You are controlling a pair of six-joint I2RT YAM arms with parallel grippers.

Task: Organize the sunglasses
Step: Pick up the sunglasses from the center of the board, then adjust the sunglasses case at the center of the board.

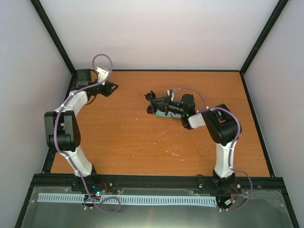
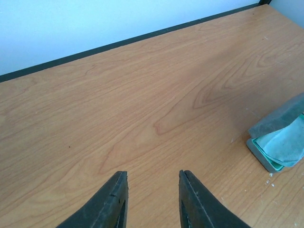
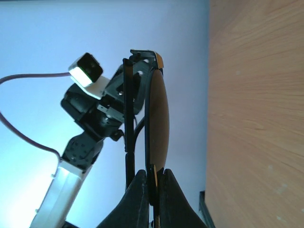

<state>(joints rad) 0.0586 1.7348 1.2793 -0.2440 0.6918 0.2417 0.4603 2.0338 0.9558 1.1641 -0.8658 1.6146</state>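
The sunglasses (image 1: 151, 108) hang above the middle of the table, and my right gripper (image 1: 160, 104) is shut on them. The right wrist view shows them edge-on: a thin dark frame with a brownish lens (image 3: 159, 118), pinched at the rim by the right gripper (image 3: 153, 183), with a folded temple arm (image 3: 127, 118) beside it. My left gripper (image 1: 114, 87) is at the far left back of the table. Its jaws stand apart over bare wood in the left wrist view, so the left gripper (image 2: 153, 178) is open and holds nothing.
A grey-blue case (image 2: 275, 128) with green lining lies open on the table, a light-blue cloth (image 2: 287, 145) inside it. From above, the case (image 1: 165, 114) is mostly hidden under the right arm. Walls with a black frame enclose the table (image 1: 142, 142).
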